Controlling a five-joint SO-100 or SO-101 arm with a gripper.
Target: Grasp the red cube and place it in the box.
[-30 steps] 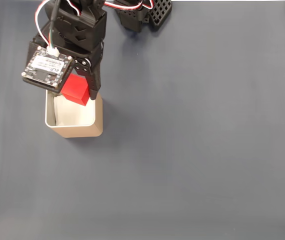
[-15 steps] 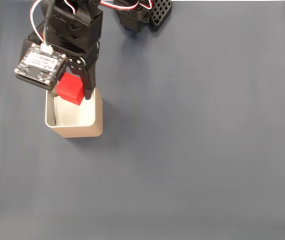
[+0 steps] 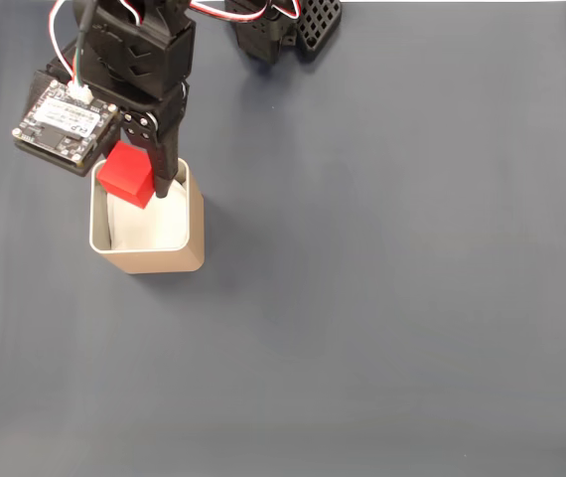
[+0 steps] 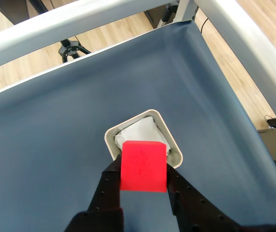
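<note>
Dark blue-grey desk (image 3: 392, 298) and surroundings
A wooden floor (image 4: 26, 92) and pale grey frame bars (image 4: 80, 17) are seen past the desk's edge in the wrist view.

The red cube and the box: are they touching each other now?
Cannot tell. In the wrist view the red cube, held between the tool's fingers, overlaps the box rim, and in the fixed view too; neither shows contact or a gap plainly.
</note>
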